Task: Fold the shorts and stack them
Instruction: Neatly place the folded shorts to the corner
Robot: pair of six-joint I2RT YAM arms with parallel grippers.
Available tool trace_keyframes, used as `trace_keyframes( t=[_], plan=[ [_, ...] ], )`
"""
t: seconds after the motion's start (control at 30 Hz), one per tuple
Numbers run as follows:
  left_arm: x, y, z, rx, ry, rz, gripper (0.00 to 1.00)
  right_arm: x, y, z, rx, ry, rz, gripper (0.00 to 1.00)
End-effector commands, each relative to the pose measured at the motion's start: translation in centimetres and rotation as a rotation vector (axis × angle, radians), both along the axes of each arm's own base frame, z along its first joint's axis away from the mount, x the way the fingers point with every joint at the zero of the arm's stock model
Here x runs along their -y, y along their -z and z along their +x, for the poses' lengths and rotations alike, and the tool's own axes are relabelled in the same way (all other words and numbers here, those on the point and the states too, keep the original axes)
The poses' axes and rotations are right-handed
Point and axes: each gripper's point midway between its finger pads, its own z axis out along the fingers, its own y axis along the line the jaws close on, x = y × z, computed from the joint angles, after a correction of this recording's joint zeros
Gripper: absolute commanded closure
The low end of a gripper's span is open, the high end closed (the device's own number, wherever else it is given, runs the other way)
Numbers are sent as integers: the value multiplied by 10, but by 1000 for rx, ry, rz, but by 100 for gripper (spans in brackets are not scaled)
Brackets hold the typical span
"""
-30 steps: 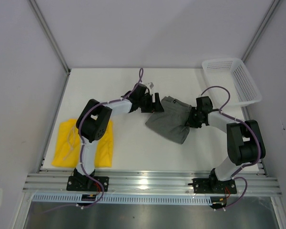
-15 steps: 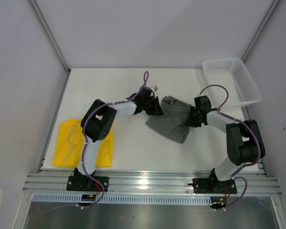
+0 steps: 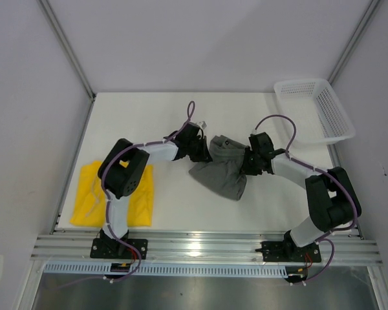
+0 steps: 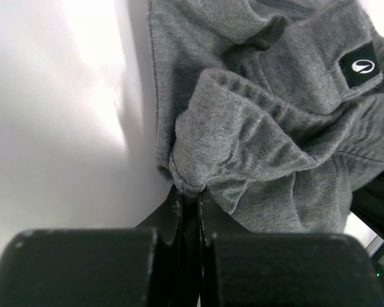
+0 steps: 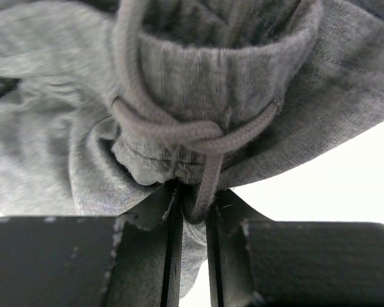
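1. Left tool (image 4: 191, 197) and right tool (image 5: 193, 196) are each pinching the grey shorts (image 3: 221, 175), which are bunching between them.
2. Moving the cloth left is beginning; the next move is likely calling for laying it on the yellow shorts.

We see matt, finely ribbed knit cloth in the grey shorts (image 3: 221, 178), soft cloth in the yellow shorts (image 3: 85, 195), and a smooth white table (image 3: 174, 201).
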Motion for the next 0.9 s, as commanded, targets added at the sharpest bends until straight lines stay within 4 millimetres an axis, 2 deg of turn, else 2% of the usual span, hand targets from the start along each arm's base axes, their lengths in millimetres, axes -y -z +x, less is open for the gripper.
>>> trace_keyframes(
  t=[0.0, 0.03, 0.07, 0.1, 0.17, 0.2, 0.37, 0.47, 0.57, 0.6, 0.63, 0.77, 0.8, 0.83, 0.87],
  plan=[
    [-8, -28, -18, 3, -15, 2, 100, -27, -22, -7, 46, -53, 81, 100],
    [-18, -22, -27, -22, -35, 25, 100, -29, -21, -12, 43, -63, 87, 100],
    [-22, -26, -28, -10, -54, 33, 100, -30, -20, -15, 38, -64, 92, 100],
    [-31, -41, -22, 36, -98, 43, 100, -33, -19, -18, 35, -74, 99, 100],
    [-46, -37, -30, 21, -132, 79, 100, -35, -17, -19, 32, -78, 111, 100],
    [-51, -41, -30, 30, -147, 85, 100, -37, -17, -21, 30, -84, 115, 100],
    [-75, -39, -38, 37, -200, 157, 100, -54, -23, -27, 41, -115, 126, 100],
    [-86, -51, -40, 74, -232, 177, 100, -71, -30, -32, 55, -137, 141, 100],
    [-107, -69, -38, 118, -284, 243, 100, -92, -46, -34, 85, -160, 176, 100],
    [-113, -74, -37, 127, -300, 257, 100, -102, -56, -30, 105, -170, 194, 100],
    [-129, -80, -40, 119, -334, 297, 100, -108, -62, -31, 111, -176, 200, 100],
    [-167, -85, -45, 83, -401, 329, 100, -144, -94, -29, 189, -209, 242, 100],
    [-174, -97, -46, 100, -418, 307, 100, -156, -102, -32, 212, -228, 259, 100],
    [-184, -95, -51, 93, -432, 313, 100, -166, -116, -29, 241, -236, 281, 100],
    [-195, -99, -51, 96, -457, 311, 100, -173, -119, -28, 246, -239, 284, 100]
  ],
)
